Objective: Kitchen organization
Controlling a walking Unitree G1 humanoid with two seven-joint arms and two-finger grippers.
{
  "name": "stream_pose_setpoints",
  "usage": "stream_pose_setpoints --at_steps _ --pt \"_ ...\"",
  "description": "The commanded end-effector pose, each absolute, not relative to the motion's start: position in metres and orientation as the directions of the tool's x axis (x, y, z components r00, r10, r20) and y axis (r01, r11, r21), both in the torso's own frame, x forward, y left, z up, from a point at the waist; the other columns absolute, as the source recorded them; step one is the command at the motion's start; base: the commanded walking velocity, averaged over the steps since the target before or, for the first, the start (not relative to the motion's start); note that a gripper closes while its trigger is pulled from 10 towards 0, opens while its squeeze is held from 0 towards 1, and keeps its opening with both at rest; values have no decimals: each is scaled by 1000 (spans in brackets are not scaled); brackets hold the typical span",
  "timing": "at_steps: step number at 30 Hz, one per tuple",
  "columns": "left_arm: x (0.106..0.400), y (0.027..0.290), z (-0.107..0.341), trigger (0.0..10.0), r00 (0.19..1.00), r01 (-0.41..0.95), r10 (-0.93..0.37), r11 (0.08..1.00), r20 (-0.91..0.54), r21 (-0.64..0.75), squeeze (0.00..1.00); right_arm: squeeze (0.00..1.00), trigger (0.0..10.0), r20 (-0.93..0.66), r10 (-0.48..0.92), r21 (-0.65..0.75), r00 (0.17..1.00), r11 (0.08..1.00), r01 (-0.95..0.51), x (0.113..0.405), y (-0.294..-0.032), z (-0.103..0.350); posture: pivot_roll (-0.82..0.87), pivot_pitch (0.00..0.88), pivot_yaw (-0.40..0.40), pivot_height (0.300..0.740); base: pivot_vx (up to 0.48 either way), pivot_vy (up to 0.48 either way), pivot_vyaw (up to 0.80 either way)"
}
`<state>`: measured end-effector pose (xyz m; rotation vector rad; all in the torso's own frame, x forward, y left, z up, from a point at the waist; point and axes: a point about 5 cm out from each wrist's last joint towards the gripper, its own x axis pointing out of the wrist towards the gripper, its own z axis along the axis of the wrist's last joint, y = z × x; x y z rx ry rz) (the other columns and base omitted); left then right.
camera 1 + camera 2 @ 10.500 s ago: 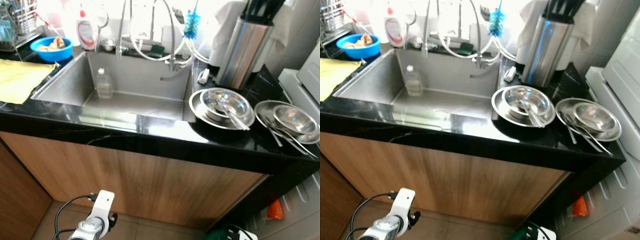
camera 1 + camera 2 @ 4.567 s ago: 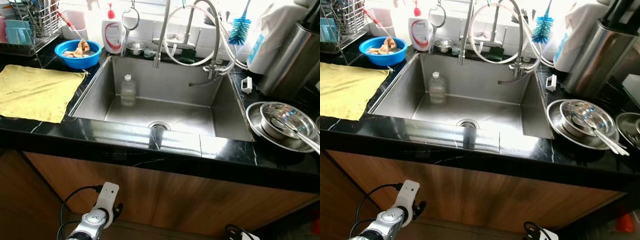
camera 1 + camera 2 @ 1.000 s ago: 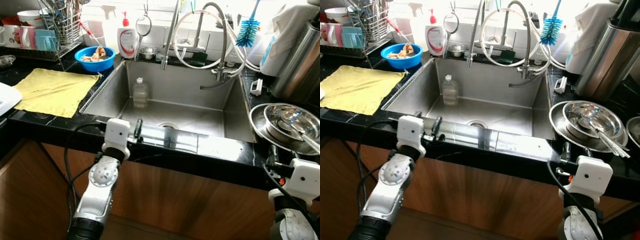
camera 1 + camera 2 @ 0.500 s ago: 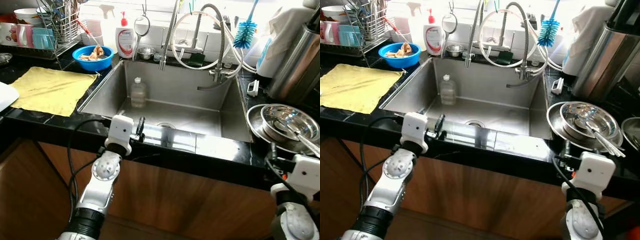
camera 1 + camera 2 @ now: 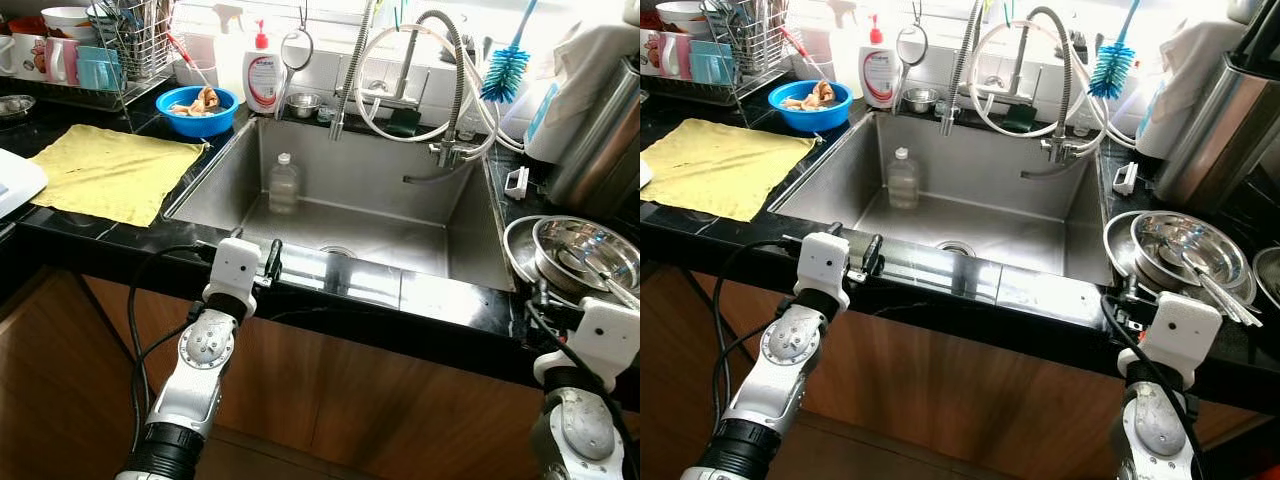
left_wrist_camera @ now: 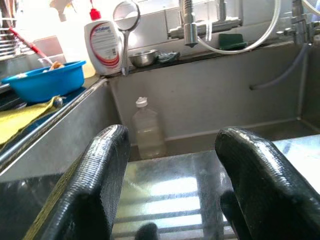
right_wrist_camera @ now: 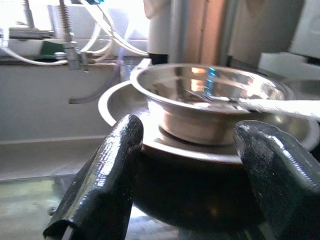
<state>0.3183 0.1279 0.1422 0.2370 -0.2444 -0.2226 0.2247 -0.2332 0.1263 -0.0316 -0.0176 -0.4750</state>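
Note:
A clear plastic bottle [image 5: 283, 184] stands upright in the steel sink [image 5: 380, 172], near its back left corner. My left gripper [image 5: 270, 260] rests at the sink's front rim, open and holding nothing; the left wrist view looks between its fingers [image 6: 102, 180] at the bottle [image 6: 148, 131]. To the right, a steel bowl [image 5: 585, 262] with a spoon [image 5: 612, 287] sits on a steel plate [image 5: 518, 245]. My right gripper [image 5: 1130, 291] stands open at the counter's front edge, just short of that plate, with the bowl [image 7: 210, 100] straight ahead of it.
A yellow cloth [image 5: 110, 172] lies on the black counter left of the sink. Behind it are a blue bowl [image 5: 202, 106] of scraps, a soap bottle [image 5: 262, 75] and a dish rack [image 5: 120, 50]. A tall steel canister [image 5: 600, 140] and a faucet with hoses [image 5: 420, 70] stand at the back.
Over ten seconds the view swung left to centre on the sink, and both arms rose to the counter edge. In the last second the grippers barely moved; the camera shifted slightly.

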Motion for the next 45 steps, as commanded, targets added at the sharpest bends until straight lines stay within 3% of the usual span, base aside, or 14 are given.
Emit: stream_pose_setpoints --at_steps 1,16,45 --pt "320 126 145 10000 938 202 -269 938 220 282 0 0 10000 4 -482 -39 876 875 482 223 -236 122 33 0 -51 740 0 0 0" --pt "323 129 144 10000 937 210 -279 932 213 297 0 0 10000 34 -556 -46 830 829 557 212 -243 125 23 0 -32 740 0 0 0" --pt "319 134 136 10000 947 194 -256 937 193 290 0 0 10000 93 -529 -58 844 843 535 223 -248 140 33 0 -55 740 0 0 0"
